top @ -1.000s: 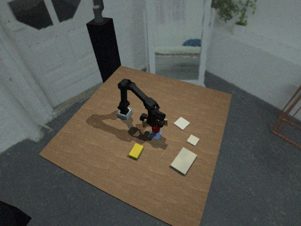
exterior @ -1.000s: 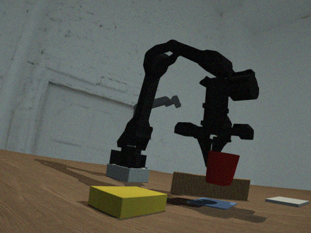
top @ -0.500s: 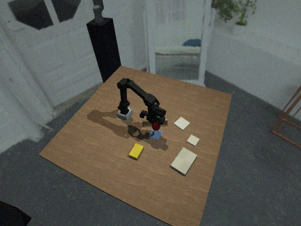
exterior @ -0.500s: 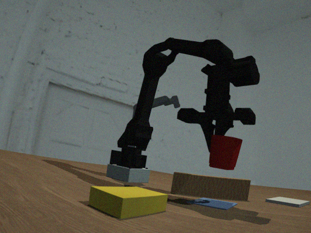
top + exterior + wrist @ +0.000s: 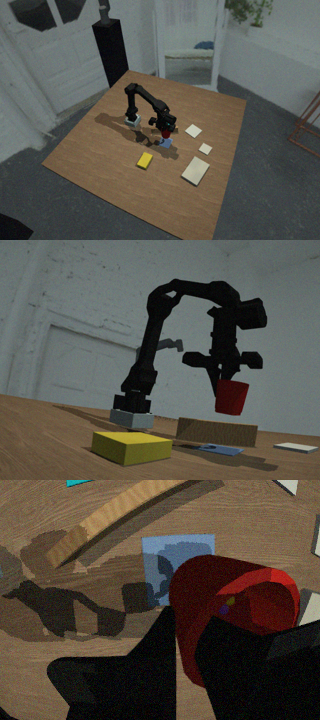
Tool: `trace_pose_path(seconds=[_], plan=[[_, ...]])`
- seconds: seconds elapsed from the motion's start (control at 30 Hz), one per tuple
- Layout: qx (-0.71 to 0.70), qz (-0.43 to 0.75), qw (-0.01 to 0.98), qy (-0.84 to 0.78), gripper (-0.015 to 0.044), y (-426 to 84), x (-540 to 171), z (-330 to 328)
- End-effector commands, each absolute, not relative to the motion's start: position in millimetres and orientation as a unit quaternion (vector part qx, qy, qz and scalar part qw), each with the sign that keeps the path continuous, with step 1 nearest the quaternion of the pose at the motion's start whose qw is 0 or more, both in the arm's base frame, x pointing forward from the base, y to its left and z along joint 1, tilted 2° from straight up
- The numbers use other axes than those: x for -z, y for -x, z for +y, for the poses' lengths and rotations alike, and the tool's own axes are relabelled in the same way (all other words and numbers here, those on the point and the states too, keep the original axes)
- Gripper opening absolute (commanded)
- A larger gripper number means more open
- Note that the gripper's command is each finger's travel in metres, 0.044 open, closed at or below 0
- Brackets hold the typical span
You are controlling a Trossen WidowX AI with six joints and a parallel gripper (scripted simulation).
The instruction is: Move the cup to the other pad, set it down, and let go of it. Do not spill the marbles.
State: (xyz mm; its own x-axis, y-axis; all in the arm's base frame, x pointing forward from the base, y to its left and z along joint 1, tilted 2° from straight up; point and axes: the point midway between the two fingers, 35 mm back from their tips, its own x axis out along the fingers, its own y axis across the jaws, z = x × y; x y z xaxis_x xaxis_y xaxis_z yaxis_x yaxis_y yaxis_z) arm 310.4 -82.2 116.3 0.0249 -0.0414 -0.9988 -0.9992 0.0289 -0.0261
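Cup [image 5: 166,134] [image 5: 231,397] [image 5: 200,580], red: one, raised above blue pad [image 5: 167,142] [image 5: 224,450] [image 5: 152,555], clear of it, with a slight lean in the exterior view. Position on wooden counter [image 5: 103,155] [image 5: 38,441] [image 5: 250,525]: inward from every edge, well apart from the corners. Claw [image 5: 167,129] [image 5: 219,388] [image 5: 176,611]: narrow, closed on the cup's wall.

Step in hand, by judgement: lift done or nearly so, carry next. Probable destination: teal patch [image 5: 168,124] [image 5: 79,482], beyond wooden barrier [image 5: 176,129] [image 5: 217,432] [image 5: 110,517] (identity as a pad not certain, being mostly hidden or cropped). Required next: enough height over the barrier, slow sideways travel, opening kept upward; then a level lowering and release. Chief risk: marbles lost through a tilt or a knock.

By view. Wrist: yellow marble [image 5: 230,601] and purple marble [image 5: 224,610] inside the cup, both absent from the other two views. Exterior: air between cup base and pad, hard to judge from the top. Top: yellow block [image 5: 145,160] [image 5: 131,446] towards the near edge, and large pale slab [image 5: 195,170] towards the right edge.
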Motion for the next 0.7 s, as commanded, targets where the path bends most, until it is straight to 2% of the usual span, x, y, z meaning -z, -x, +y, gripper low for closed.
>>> trace_pose_path(seconds=[0.0,0.67], plan=[[-0.475,0.512,0.503,0.509,0.0,-308.9,-115.9,-78.7],[-0.476,0.513,0.504,0.506,0.0,-288.2,-116.4,-32.6]])
